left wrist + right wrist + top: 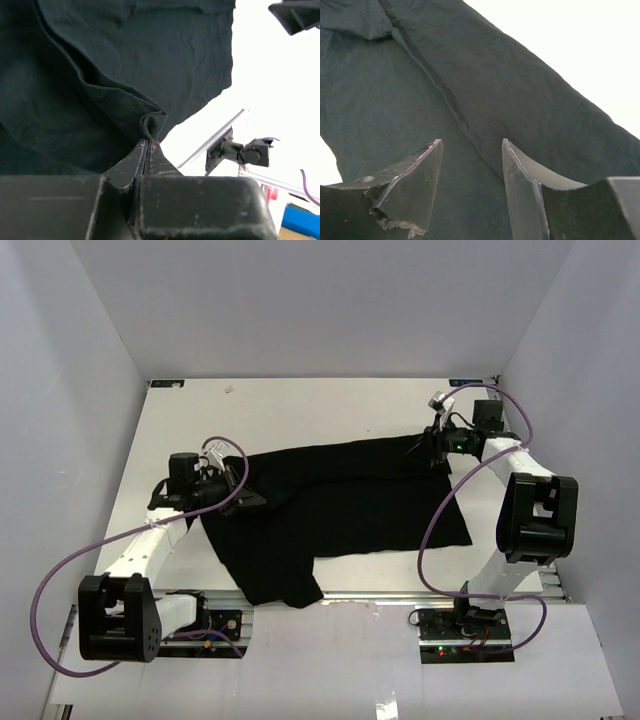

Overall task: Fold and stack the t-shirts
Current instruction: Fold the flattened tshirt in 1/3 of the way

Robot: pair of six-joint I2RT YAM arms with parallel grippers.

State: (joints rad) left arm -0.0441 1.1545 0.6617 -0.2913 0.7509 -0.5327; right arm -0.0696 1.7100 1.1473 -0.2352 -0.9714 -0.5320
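Only the left wrist view shows the left gripper clamped on a pinched fold of the black t-shirt, which spreads ahead of it. The right gripper hangs parted over cloth, gripping nothing; whether it touches is unclear. Overhead, the folds merge into plain black on the table.
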